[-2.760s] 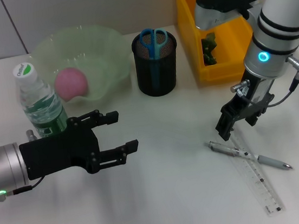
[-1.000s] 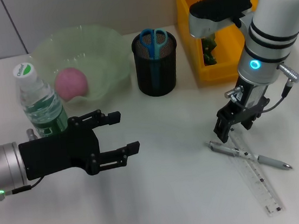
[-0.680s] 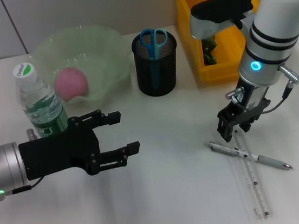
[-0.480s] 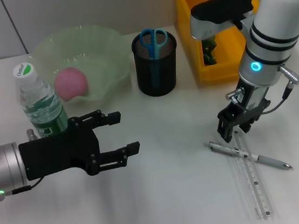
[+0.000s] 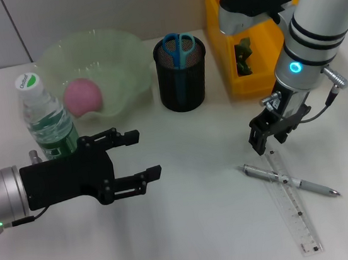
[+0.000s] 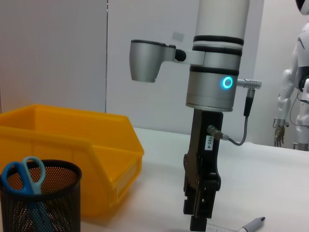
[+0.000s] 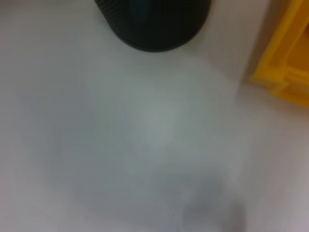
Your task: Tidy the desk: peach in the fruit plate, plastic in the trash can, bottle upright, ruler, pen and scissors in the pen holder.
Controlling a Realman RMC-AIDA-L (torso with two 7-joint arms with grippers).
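pen holder (image 7: 152, 21), yellow bin (image 7: 285, 63), white desk (image 7: 120, 145)

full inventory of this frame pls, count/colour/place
bottle: 1, clear with green label, upright, table's left
fruit plate: 1, pale green, back left
peach: 1, pink, in fruit plate
pen holder: 1, black mesh, back centre
scissors: 1, blue handles, in pen holder
trash can: 1, yellow bin, back right
plastic: 1, green, in trash can
pen: 1, silver, lying across ruler
ruler: 1, clear, front right
left gripper: black, open, front left
right gripper: black, just above ruler's far end
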